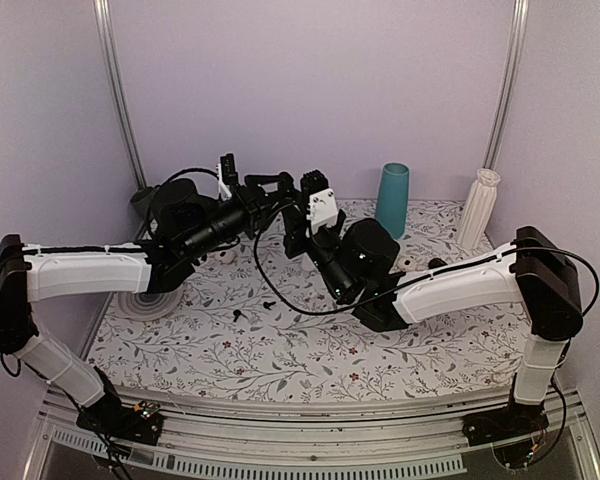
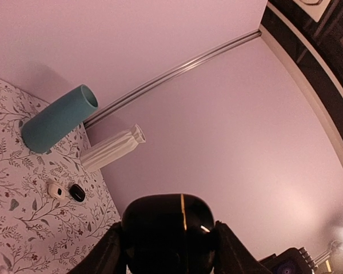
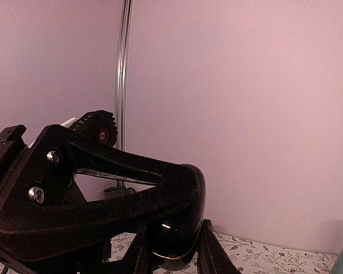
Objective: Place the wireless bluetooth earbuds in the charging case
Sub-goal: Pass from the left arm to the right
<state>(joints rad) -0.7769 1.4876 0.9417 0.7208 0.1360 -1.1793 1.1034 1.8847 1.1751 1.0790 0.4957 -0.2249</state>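
Now the left pincer (image 2: 168, 254) pinches the charging case (image 2: 167, 220) up high; the right pincer (image 3: 172, 257) pinches it from the right.

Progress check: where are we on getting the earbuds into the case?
Done: the small black rounded charging case is raised, clamped in the left gripper. In hand: the right gripper pinches the same case; its lid seam looks shut. Left: both tiny black earbuds lie on the floral tablecloth, neither inserted.
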